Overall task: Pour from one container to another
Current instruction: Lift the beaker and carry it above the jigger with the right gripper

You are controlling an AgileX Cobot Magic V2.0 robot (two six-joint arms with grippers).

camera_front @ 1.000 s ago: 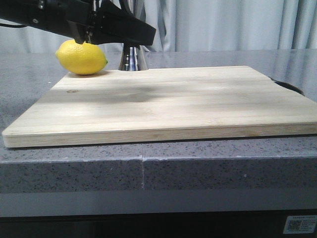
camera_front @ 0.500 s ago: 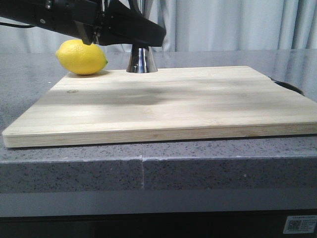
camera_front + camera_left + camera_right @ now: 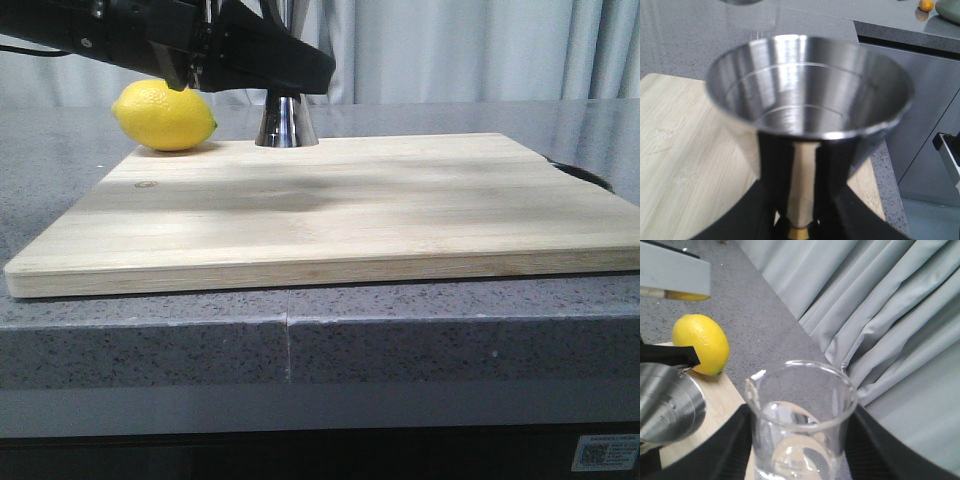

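Observation:
The steel jigger [image 3: 810,100] fills the left wrist view, its open cup up and the gold band [image 3: 800,232] at its waist. My left gripper [image 3: 800,215] is shut on it, one black finger on each side. In the front view the jigger's foot [image 3: 286,128] shows at the far edge of the cutting board [image 3: 330,210], under the left gripper [image 3: 290,75]. My right gripper [image 3: 800,440] is shut on the clear glass beaker [image 3: 800,410], held tilted beside and above the jigger [image 3: 667,400]. Whether the beaker holds liquid is unclear.
A yellow lemon [image 3: 165,116] lies at the board's far left corner, close to the jigger; it also shows as the lemon [image 3: 701,344] in the right wrist view. Grey speckled counter [image 3: 450,330] surrounds the board. Pale curtains [image 3: 880,315] hang behind.
The left arm and the jigger have shifted a little to the right, away from the lemon, over the last second. In the last half second they stay still.

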